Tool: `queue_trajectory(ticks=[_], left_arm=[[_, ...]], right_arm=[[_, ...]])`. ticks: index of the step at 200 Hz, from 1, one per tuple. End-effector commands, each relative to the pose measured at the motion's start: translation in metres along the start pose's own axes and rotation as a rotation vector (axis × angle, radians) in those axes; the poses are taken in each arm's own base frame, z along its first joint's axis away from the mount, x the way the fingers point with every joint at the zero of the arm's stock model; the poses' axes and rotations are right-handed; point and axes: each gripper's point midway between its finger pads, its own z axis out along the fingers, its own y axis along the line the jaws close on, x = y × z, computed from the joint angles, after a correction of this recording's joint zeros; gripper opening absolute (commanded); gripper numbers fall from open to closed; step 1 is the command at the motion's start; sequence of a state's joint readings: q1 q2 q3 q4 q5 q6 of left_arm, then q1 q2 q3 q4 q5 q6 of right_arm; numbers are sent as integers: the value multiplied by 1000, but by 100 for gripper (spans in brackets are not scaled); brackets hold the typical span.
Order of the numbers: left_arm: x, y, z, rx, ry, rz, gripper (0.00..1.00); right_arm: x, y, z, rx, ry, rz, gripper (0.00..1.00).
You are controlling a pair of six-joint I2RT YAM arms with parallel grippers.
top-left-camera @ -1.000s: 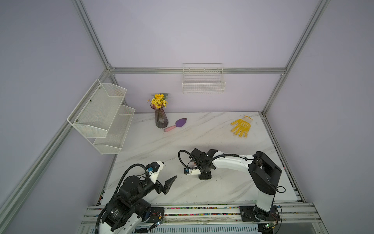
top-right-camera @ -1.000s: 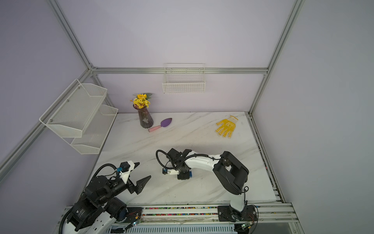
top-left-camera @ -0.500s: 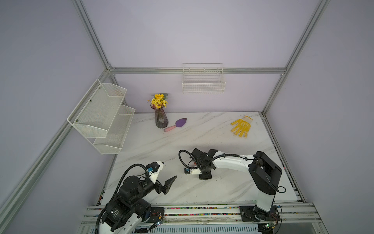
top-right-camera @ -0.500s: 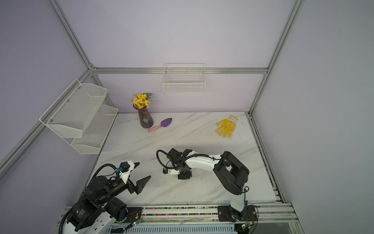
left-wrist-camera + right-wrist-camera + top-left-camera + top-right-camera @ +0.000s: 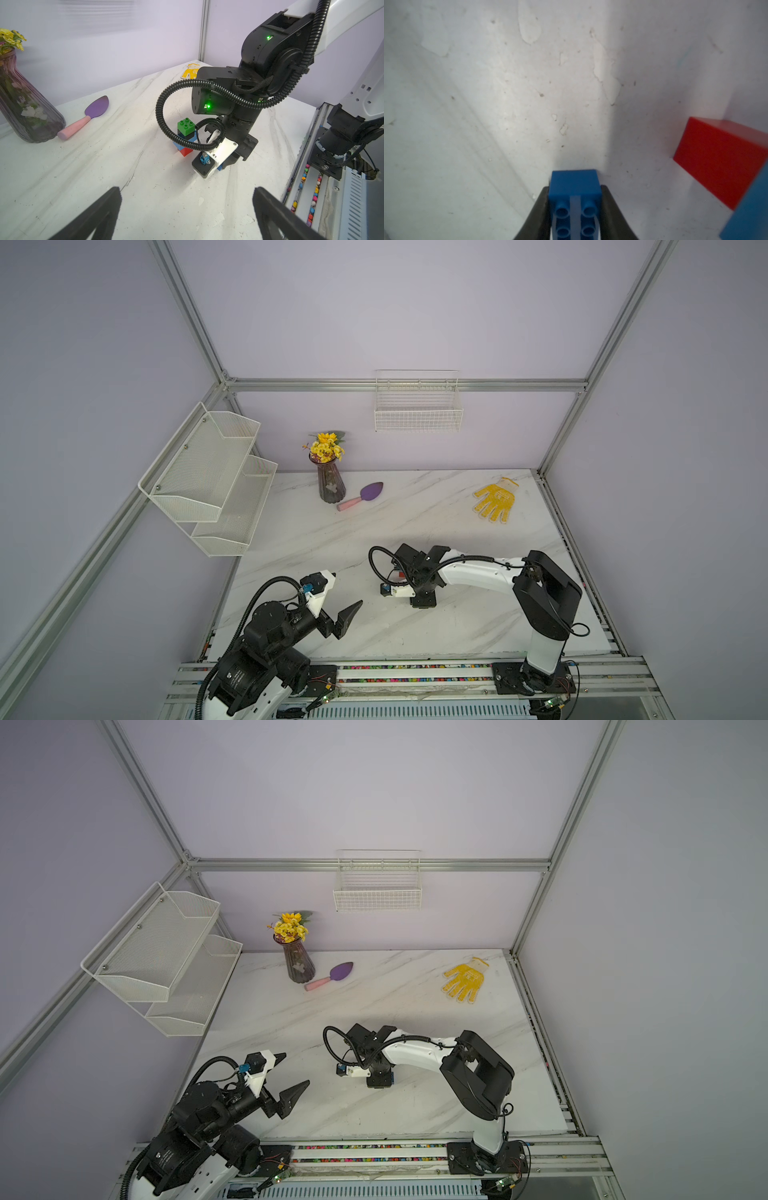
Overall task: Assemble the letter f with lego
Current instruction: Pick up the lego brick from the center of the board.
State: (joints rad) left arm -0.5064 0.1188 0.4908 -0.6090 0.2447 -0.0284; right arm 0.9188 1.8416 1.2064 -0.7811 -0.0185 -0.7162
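Note:
In the left wrist view a stack of lego stands on the white marble table (image 5: 104,166): green brick (image 5: 186,124) on top, then black (image 5: 185,135), light blue (image 5: 180,143) and red (image 5: 185,151) at the bottom. Beside it my right gripper (image 5: 575,188) points down at the table, shut on the dark blue brick (image 5: 575,180), which lies stud side toward the wrist camera. The red brick (image 5: 720,153) and the light blue one (image 5: 749,214) show at that view's edge. In both top views the right gripper (image 5: 423,600) (image 5: 379,1080) hides most of the stack. My left gripper (image 5: 187,207) (image 5: 347,593) hovers open and empty near the table's front left.
At the back stand a purple vase with yellow flowers (image 5: 330,483), a purple and pink trowel (image 5: 361,495) and a yellow glove (image 5: 494,499). A white mesh shelf (image 5: 208,481) hangs on the left wall, a wire basket (image 5: 417,410) on the back wall.
The right gripper's jaws have closed onto the dark blue brick. Neither arm has visibly shifted in the top views.

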Motion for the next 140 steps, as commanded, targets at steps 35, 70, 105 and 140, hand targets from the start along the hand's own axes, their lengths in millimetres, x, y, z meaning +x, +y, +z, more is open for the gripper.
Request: queue_trajectory(ticks=[35,70,105,140], left_arm=[[-2,1,1,-6,-20,39,100],[-2,1,1,-8,-21,38,100],[-3,1,1,-6,-21,39,100],[-2,1,1,-6,-20,37,100]], right_arm=[[-14,-8,-39,5,-76,21,7],[-28,-21,-89,52,-131,19,7],[-36,-45,-130,105,-189,9,7],[-37,-75,-136,110,-203,35,7]])
